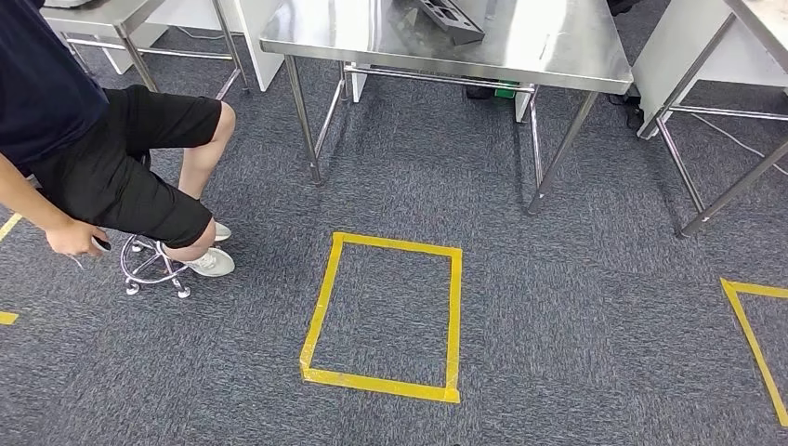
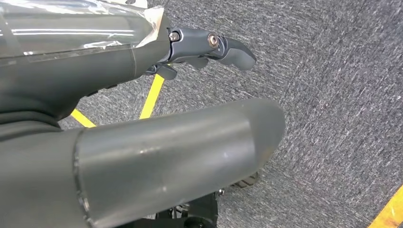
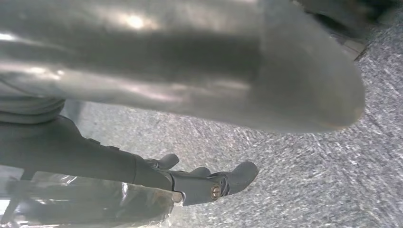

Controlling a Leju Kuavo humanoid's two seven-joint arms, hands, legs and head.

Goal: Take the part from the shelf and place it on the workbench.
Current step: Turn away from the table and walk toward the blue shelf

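Note:
A steel workbench stands ahead at the top of the head view, with a dark ribbed piece lying on its top. My left hand hangs over grey carpet, thick thumb in front and dark fingers stretched out, holding nothing. My right hand hangs the same way above the carpet, its fingers straight and empty. A clear shiny film lies along the back of each hand.
A person sits on a wheeled stool at the left, one hand low near the floor. A yellow tape square marks the carpet before the workbench, another tape corner at the right. Further steel tables flank the workbench.

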